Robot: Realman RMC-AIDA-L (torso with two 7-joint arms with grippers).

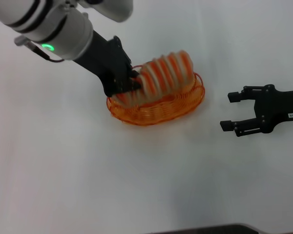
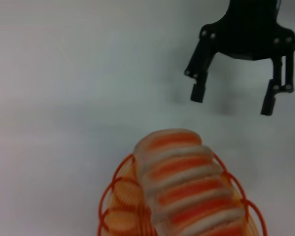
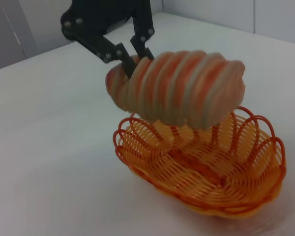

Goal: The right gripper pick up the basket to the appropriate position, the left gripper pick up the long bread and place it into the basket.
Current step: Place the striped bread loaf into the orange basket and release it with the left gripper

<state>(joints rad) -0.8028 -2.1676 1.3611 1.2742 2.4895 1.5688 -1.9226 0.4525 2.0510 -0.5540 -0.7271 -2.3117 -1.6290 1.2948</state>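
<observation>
My left gripper is shut on one end of the long bread, a tan loaf with orange ridges, and holds it tilted just above the orange wire basket. The right wrist view shows the bread hanging clear over the basket, with the left gripper clamped on its far end. The bread and the basket rim also show in the left wrist view. My right gripper is open and empty above the table to the right of the basket, apart from it; it also shows in the left wrist view.
The white table surrounds the basket on all sides. A dark edge shows at the table's front.
</observation>
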